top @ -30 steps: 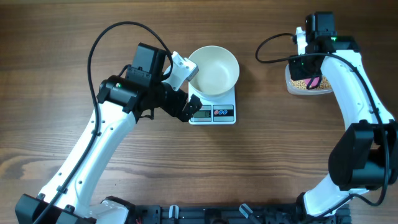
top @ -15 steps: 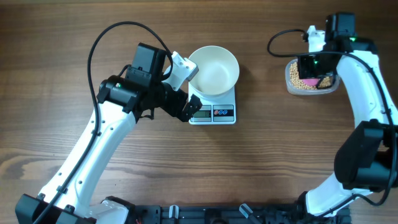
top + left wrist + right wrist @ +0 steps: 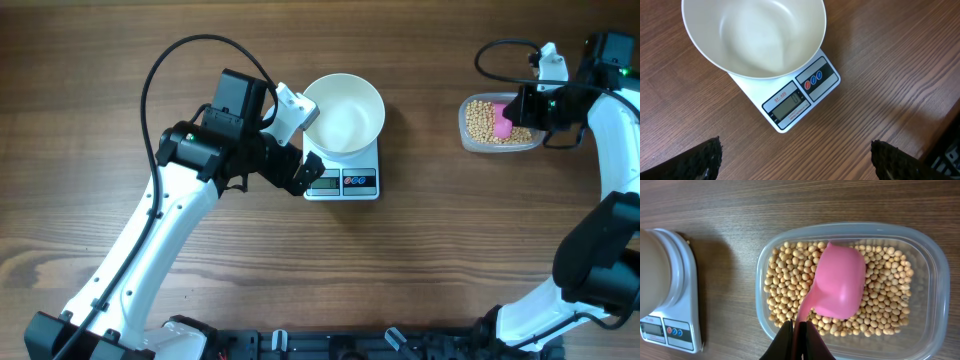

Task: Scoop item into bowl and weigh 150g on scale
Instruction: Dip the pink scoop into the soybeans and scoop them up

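Just ahead of our right gripper (image 3: 799, 330), which is clamped on its handle, the pink scoop (image 3: 840, 287) rests on the beans (image 3: 785, 280) in the clear tub (image 3: 936, 280). Our left gripper (image 3: 797, 162) gapes wide and empty, with the bowl (image 3: 750, 40) on the scale (image 3: 790, 105) just beyond.

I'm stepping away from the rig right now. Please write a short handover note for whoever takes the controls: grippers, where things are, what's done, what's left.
Left gripper: open, empty, hovering in front of the scale.
Right gripper: shut on the pink scoop by its handle; the scoop head lies on the soybeans in the clear plastic tub.
White bowl: sitting on the scale, empty.
Done: bowl placed, scoop in hand.
Left: all the scooping, moving soybeans into the white bowl until the scale shows the target weight.
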